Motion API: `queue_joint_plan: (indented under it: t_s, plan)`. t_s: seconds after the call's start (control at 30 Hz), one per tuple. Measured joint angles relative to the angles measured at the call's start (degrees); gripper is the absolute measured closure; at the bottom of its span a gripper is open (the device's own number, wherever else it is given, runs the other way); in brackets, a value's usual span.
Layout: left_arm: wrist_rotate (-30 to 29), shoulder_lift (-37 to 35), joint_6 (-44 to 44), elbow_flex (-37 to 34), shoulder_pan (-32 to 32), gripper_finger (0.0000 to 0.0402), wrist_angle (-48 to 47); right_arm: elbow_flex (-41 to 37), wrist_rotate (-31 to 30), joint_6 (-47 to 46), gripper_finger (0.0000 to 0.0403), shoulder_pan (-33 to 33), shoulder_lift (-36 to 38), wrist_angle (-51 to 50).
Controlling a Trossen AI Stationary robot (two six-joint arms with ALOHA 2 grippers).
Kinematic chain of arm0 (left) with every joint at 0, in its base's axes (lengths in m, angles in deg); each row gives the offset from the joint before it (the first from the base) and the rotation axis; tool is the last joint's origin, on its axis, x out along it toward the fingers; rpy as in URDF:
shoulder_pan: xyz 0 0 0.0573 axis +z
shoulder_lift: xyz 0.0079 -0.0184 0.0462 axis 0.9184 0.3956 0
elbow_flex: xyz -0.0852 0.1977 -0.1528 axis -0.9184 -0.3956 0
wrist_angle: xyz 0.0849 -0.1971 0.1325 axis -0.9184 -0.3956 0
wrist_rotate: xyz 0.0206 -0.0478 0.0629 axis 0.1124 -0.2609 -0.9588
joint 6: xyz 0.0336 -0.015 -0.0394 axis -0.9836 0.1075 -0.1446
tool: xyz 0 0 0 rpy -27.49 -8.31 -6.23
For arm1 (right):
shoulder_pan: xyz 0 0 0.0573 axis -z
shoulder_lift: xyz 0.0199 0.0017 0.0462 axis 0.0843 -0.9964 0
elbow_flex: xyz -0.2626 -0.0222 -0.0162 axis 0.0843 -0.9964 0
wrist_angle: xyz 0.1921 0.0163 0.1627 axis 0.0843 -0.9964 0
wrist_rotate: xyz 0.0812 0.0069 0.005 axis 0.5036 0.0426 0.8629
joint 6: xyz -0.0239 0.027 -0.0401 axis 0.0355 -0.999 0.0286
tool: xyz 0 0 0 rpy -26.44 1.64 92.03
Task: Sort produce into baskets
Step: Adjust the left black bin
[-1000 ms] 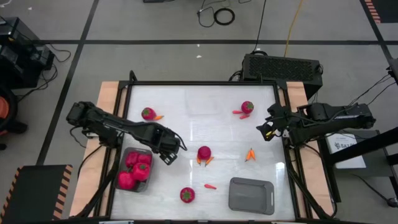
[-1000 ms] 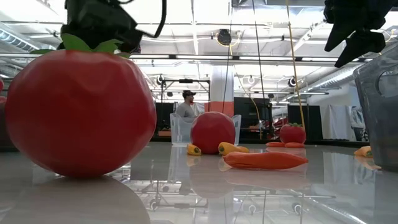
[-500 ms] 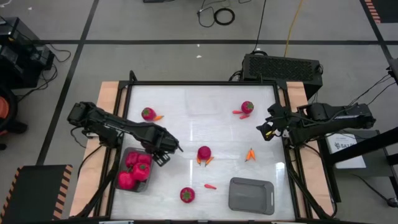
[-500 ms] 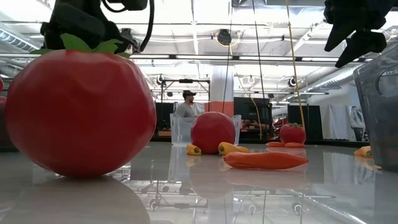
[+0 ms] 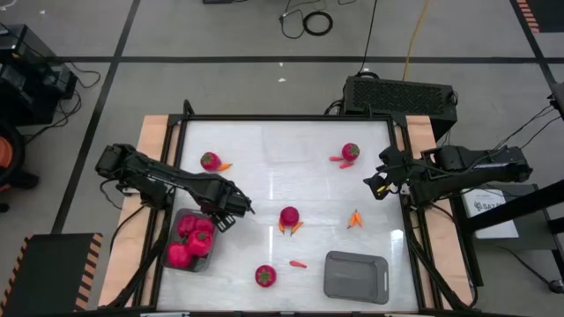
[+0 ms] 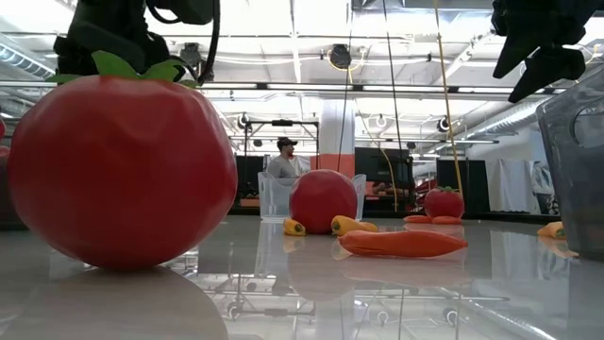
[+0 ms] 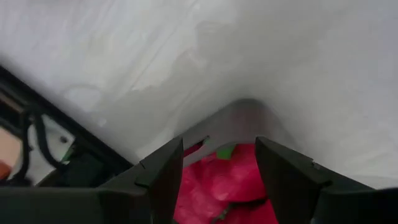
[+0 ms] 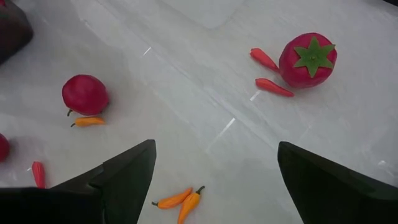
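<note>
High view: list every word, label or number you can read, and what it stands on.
Nothing can be read.
White label beside the right arm: dark print, too small to read.
Bins, black box, table: no text visible.

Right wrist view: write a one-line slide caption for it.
Open right gripper above the white table, facing a green-topped tomato, a round red piece and scattered small peppers.
</note>
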Motion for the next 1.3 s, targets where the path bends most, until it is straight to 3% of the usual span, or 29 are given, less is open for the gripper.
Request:
queue_joint_plan:
  t_s: [0.37,0.77,1.03,1.3]
  plan:
    - [-2.61,-0.02,0.31,0.0,0.02,0.0194,-0.98,0.0,-0.09,0.91,0.0074,0.0,0.0,-0.01]
    - [-4.09,0.5,0.0,0.01,0.1,0.0194,13.89,0.0,-0.46,0.63,0.0074,0.01,0.0,0.02]
    - [-3.45,5.06,-5.64,-0.17,-0.81,0.0194,12.91,0.02,-0.46,-0.61,0.0074,0.0,-0.02,0.07]
    - [-2.1,5.95,-6.14,-0.15,-0.81,0.0194,2.81,0.02,-0.45,-1.09,0.0074,-0.01,-0.02,0.09]
